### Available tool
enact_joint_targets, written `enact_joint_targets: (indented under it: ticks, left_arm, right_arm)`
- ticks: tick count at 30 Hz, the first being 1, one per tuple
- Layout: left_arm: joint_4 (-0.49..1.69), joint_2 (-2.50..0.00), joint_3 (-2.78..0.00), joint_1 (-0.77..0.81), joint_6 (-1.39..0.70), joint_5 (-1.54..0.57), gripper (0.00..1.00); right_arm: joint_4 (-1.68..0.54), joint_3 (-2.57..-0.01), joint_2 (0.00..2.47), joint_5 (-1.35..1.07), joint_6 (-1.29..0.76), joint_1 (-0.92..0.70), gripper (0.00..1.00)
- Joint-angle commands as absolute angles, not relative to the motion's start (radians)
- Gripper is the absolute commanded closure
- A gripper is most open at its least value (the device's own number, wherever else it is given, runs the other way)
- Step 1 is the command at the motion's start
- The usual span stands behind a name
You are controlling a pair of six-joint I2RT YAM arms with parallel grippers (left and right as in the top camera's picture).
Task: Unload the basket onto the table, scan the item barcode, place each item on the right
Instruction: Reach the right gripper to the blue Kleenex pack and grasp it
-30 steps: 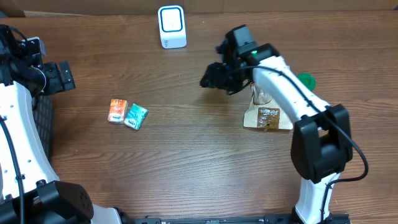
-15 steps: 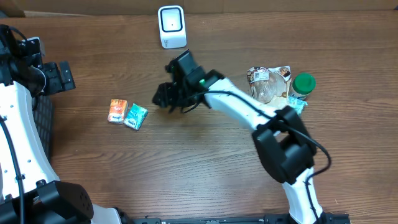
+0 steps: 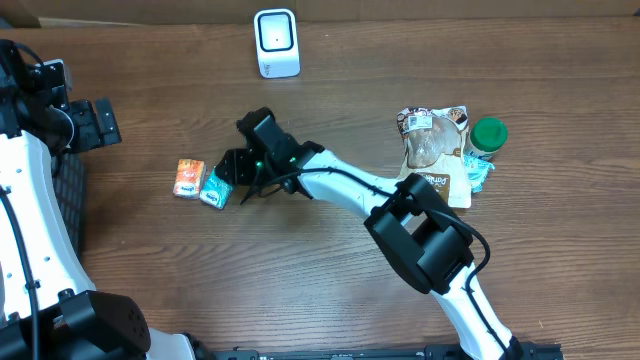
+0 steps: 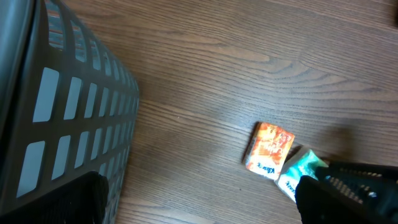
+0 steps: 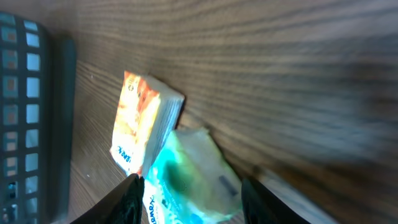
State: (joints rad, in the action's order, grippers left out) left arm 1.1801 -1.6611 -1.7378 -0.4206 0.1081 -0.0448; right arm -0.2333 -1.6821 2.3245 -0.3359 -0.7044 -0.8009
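Two small tissue packs lie side by side left of centre: an orange pack (image 3: 188, 178) and a teal pack (image 3: 217, 187). My right gripper (image 3: 235, 170) hangs low over the teal pack's right side. In the right wrist view the gripper (image 5: 194, 202) is open, its fingers either side of the teal pack (image 5: 186, 180), with the orange pack (image 5: 140, 121) just beyond. A white barcode scanner (image 3: 277, 42) stands at the table's back edge. My left gripper (image 3: 95, 122) is wide open and empty at the far left. The left wrist view shows both packs: orange (image 4: 268, 148) and teal (image 4: 298, 171).
A black slotted basket (image 4: 56, 106) sits at the left edge beside the left arm. At the right lie a clear snack bag (image 3: 432, 135), a green-lidded bottle (image 3: 488, 133) and a light-blue packet (image 3: 445, 185).
My right arm has swept left from the items on the right, across the table, down to the teal pack. Its jaws have narrowed a little. The left arm has stayed still.
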Motion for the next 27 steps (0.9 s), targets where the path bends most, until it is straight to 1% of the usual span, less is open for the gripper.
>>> enact_joint_targets:
  ticks: [1,6,7,10,17,21,22,24,25,27]
  left_arm:
    - [1.177,-1.661,-1.736,-0.418,0.12,-0.044,0.01]
    - [1.177,-1.661,-1.736,-0.418,0.12,-0.044,0.01]
    - [1.177,-1.661,-1.736,-0.418,0.12,-0.044,0.0]
    - [1.177,-1.661,-1.736,-0.418,0.12,-0.044,0.0]
    - [1.177,-1.661,-1.736,-0.418,0.12,-0.044,0.0]
    - [1.177,-1.661,-1.736,-0.418,0.12,-0.044,0.0]
    - [1.177,-1.661,-1.736,-0.418,0.12,-0.044,0.0]
    - [1.177,-1.661,-1.736,-0.418,0.12,-0.044,0.01]
    - [1.177,-1.661,-1.736,-0.418,0.12,-0.044,0.0]
    - [1.177,-1.661,-1.736,-0.418,0.12,-0.044,0.0]
  right_arm:
    - [-0.219,-1.7,2.366,-0.304,-0.71,-0.811,0.52]
    - [-0.214,-1.7,2.379,-0.303,-0.71,-0.811,0.53]
    - [-0.214,-1.7,2.38,-0.303,-0.71,-0.811,0.56]
    - [-0.215,-1.7,2.381,-0.295,-0.707,-0.815,0.6]
    - [-0.214,-1.7,2.381,-0.284,-0.707,-0.821,0.64]
    - [-0.218,-1.7,2.381,-0.278,-0.707,-0.824,0.72]
    - [-0.222,-1.7,2.381,-0.278,-0.707,-0.824,0.77]
    - [-0.23,-1.7,2.381,-0.284,-0.707,-0.823,0.93]
    - [-0.231,-1.7,2.381,-0.29,-0.704,-0.82,0.96]
    - [-0.239,-1.701,2.371,-0.343,-0.664,-0.801,0.96]
